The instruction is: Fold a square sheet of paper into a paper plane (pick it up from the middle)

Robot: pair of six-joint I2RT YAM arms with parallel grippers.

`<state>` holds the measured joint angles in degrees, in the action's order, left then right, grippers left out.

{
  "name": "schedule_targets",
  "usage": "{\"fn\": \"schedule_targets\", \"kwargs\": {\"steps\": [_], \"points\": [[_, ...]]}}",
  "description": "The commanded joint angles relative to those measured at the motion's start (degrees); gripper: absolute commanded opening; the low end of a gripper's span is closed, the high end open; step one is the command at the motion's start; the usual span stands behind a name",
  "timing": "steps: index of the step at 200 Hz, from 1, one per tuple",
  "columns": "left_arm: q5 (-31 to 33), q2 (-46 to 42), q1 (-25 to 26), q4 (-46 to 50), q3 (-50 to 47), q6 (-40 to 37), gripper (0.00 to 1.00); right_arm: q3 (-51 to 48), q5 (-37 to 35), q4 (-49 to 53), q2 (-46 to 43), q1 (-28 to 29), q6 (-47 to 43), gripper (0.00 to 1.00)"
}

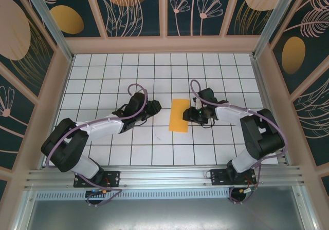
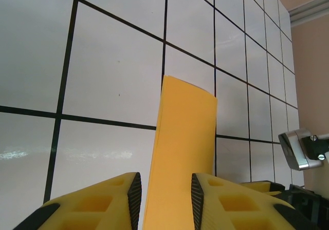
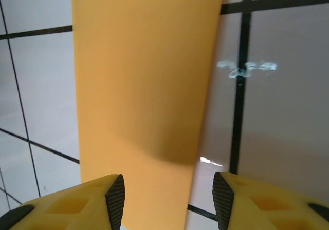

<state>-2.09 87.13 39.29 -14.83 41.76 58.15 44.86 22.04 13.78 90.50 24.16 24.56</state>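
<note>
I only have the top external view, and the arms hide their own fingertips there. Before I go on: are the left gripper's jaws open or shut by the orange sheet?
Observer: Open. The left wrist view shows the left gripper with its fingers apart and the sheet of paper in the gap between them.
Operator: And the right one?
Observer: Also open. The right wrist view shows the right gripper with a clear gap between its fingers.
Operator: Where does it sit over the sheet?
Observer: Over one long edge. Both orange paper and bare table show between its fingers.
</note>
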Motion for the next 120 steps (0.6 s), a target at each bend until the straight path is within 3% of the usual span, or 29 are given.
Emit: {"fn": "schedule_targets", "kwargs": {"steps": [1,32,59,120], "points": [[-0.6,0.0,-0.5,-1.9,-0.6,0.0,0.35,3.4,-5.4,2.5,-1.4,0.3,1.0,0.51],[-1.6,1.5,-0.5,-2.5,0.2,-0.1,0.35,3.7,0.9,-2.5,0.4,0.4,2.5,0.36],[-2.9,3.5,-0.4,-2.9,1.1,-0.2,0.35,3.6,2.0,-4.0,3.2,0.1,2.5,0.26],[-6.7,8.1,-0.4,-4.1,3.7,-0.1,0.35,1.7,3.0,-5.5,4.6,-1.6,2.2,0.23]]}}
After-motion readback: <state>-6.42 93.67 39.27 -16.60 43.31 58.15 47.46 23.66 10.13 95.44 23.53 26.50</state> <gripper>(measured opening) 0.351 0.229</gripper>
